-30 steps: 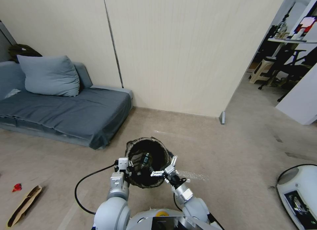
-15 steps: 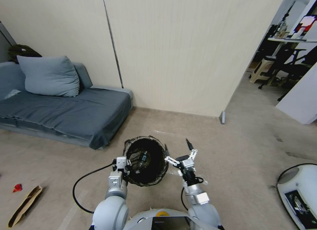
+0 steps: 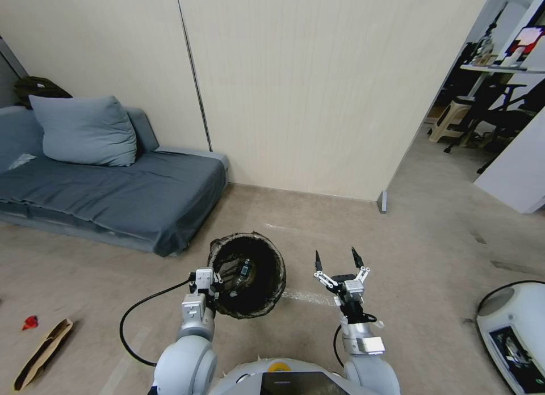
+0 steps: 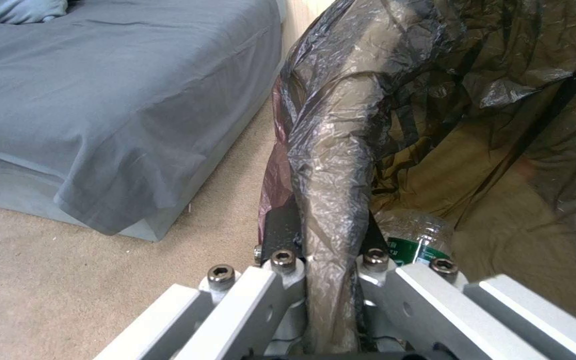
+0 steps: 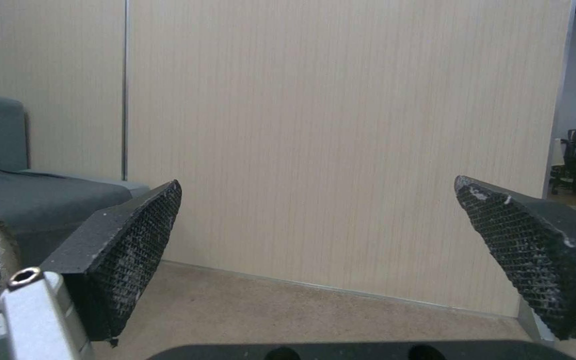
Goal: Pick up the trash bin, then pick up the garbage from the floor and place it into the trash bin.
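The left gripper (image 3: 217, 281) is clamped on the left rim of the bin (image 3: 248, 281), with one finger on each side of the bag-covered edge, and it holds the bin in front of the robot. In the left wrist view the gripper (image 4: 321, 260) pinches the crinkly bag (image 4: 331, 150) at the rim, and a bottle (image 4: 411, 235) lies inside the bin just past the fingers. The right gripper (image 3: 339, 263) is off to the bin's right, apart from it, with its two fingers spread wide and nothing between them. Its pads (image 5: 131, 240) face each other. Far to the left of the left gripper, a cardboard scrap (image 3: 42, 352) and a red wrapper (image 3: 29, 322) lie on the floor (image 3: 431, 281). A sofa (image 3: 108, 196) stands beyond the bin to the left.
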